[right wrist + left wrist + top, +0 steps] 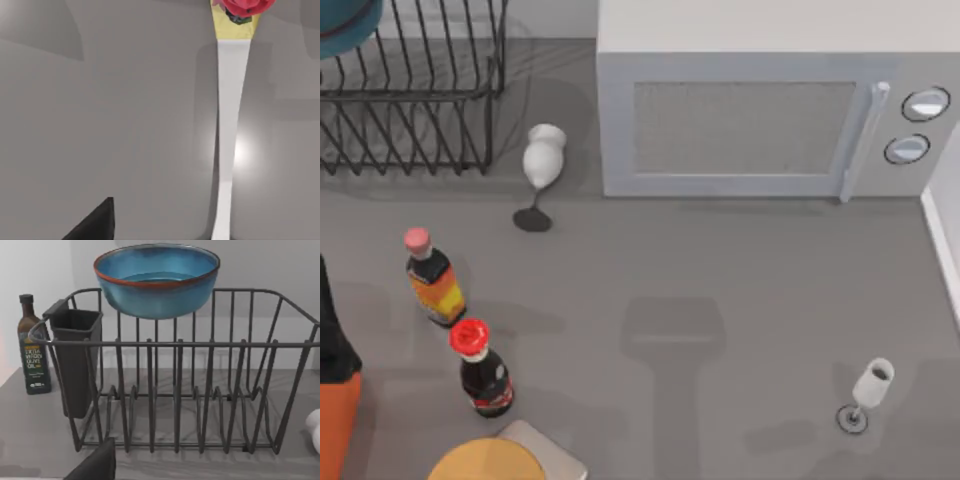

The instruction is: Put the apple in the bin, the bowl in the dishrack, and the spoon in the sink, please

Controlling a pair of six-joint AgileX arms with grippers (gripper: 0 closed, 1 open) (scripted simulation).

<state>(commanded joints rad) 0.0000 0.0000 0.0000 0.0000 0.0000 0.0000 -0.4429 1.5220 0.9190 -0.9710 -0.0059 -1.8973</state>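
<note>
The teal-blue bowl (156,282) with its reddish rim is upright at the top back of the black wire dishrack (200,390); I cannot tell whether it rests on the bars. From above, the bowl (345,25) is at the far left corner over the dishrack (410,100). A dark part of my left gripper (95,465) faces the rack's front, well apart from the bowl. My right gripper (92,222) hovers over bare grey table beside a long narrow white strip (230,125), which may be the spoon. The apple, bin and sink are out of view.
A white microwave (760,110) stands at the back. A white glass (542,155) lies tipped beside the rack. Two bottles (435,280) (480,370) stand front left, a small wine glass (870,385) front right. An oil bottle (32,347) stands by the rack.
</note>
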